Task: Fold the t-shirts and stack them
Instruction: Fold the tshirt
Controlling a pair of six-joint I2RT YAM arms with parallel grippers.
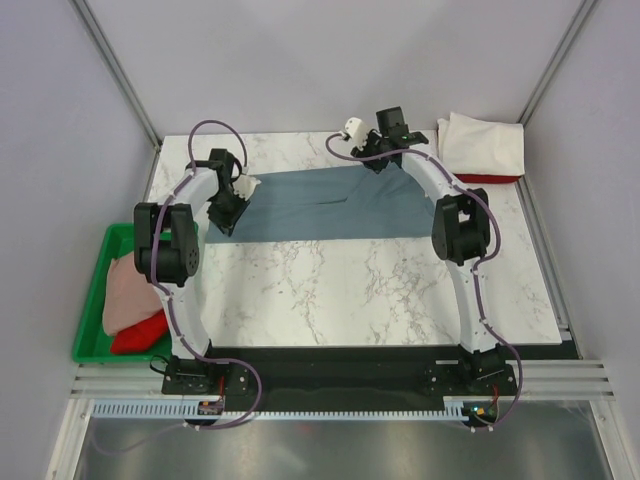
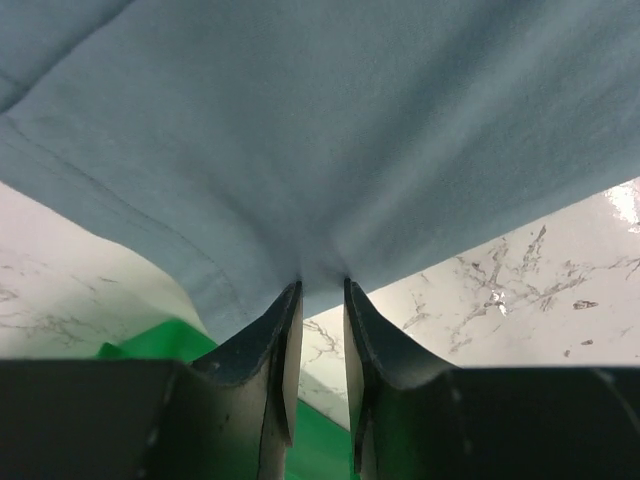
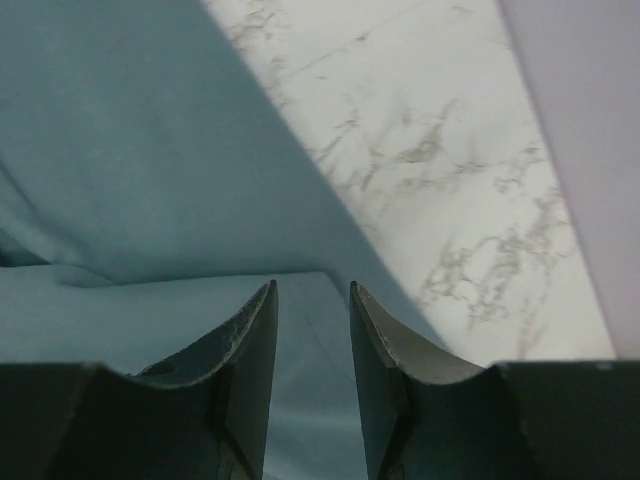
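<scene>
Blue-grey t-shirt [image 1: 330, 205] is spread on bench [image 1: 380, 290] for folding.
Left end effector [image 2: 322, 283] grips the t-shirt's edge; right end effector [image 3: 312, 284] is parted and empty.

The blue-grey shirt [image 2: 330, 130] fills the upper view, puckering at the left claw [image 2: 322, 284], whose tips stand slightly apart. Marble desk [image 2: 530, 290] and a green tray [image 2: 150, 340] show below.

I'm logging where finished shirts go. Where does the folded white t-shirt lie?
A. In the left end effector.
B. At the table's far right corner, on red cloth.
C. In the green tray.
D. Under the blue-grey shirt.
B: the white t-shirt sits at the far right corner of the table, with a strip of red cloth showing under its near edge.
</scene>
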